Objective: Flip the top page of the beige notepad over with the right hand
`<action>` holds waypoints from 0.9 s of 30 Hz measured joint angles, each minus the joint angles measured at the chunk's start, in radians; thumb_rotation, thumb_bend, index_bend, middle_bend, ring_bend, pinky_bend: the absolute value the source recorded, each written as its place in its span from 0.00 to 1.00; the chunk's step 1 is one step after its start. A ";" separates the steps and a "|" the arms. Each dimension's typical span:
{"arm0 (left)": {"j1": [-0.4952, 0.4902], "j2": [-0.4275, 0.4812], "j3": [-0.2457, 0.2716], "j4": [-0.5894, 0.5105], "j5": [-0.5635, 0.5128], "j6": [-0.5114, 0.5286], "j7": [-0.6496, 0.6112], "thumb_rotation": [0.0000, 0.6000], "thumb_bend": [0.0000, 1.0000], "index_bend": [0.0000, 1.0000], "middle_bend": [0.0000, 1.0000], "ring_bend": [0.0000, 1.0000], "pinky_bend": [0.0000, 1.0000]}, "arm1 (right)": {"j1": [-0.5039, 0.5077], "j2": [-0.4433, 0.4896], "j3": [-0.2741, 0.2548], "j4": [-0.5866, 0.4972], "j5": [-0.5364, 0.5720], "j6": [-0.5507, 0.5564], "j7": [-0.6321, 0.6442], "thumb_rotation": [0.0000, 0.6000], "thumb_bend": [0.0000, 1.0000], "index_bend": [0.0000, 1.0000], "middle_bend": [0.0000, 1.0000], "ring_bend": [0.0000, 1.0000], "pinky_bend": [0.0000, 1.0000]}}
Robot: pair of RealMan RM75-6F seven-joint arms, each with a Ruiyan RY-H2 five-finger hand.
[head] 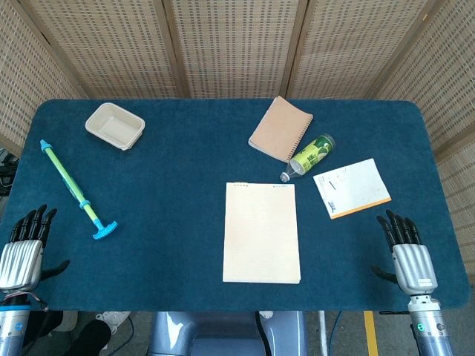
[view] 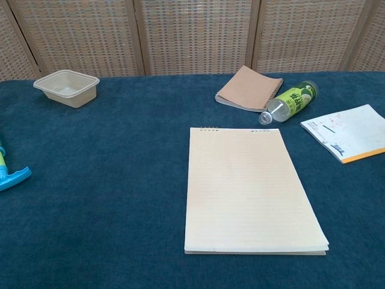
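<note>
At the table's near corners, the right hand (head: 407,256) and left hand (head: 24,248) rest with fingers spread, holding nothing. The beige notepad (head: 261,231) lies flat mid-table near the front edge. Its top page looks thin and floppy; lifting it at a near corner seems best.

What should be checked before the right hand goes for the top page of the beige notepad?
1. Large beige notepad lies flat, top page unturned: ok.
2. Nothing rests on its page: ok.
3. Right hand holds nothing, fingers apart: ok.
4. Right hand is off to the notepad's right, not touching it: ok.
5. Left hand holds nothing, apart from the notepad: ok.
6. Green-labelled plastic bottle lies beyond the pad's binding; whether a flipped page would reach it: cannot tell.
</note>
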 measured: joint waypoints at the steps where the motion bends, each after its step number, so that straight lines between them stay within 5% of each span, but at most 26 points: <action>1: 0.000 -0.001 0.000 0.000 0.001 0.000 0.001 1.00 0.06 0.00 0.00 0.00 0.08 | 0.000 0.000 0.000 0.000 0.000 0.000 0.000 1.00 0.21 0.04 0.00 0.00 0.00; 27: 0.000 0.012 0.007 -0.017 0.016 0.006 -0.009 1.00 0.06 0.00 0.00 0.00 0.08 | -0.003 0.001 -0.019 -0.026 -0.032 0.006 -0.003 1.00 0.21 0.04 0.00 0.00 0.00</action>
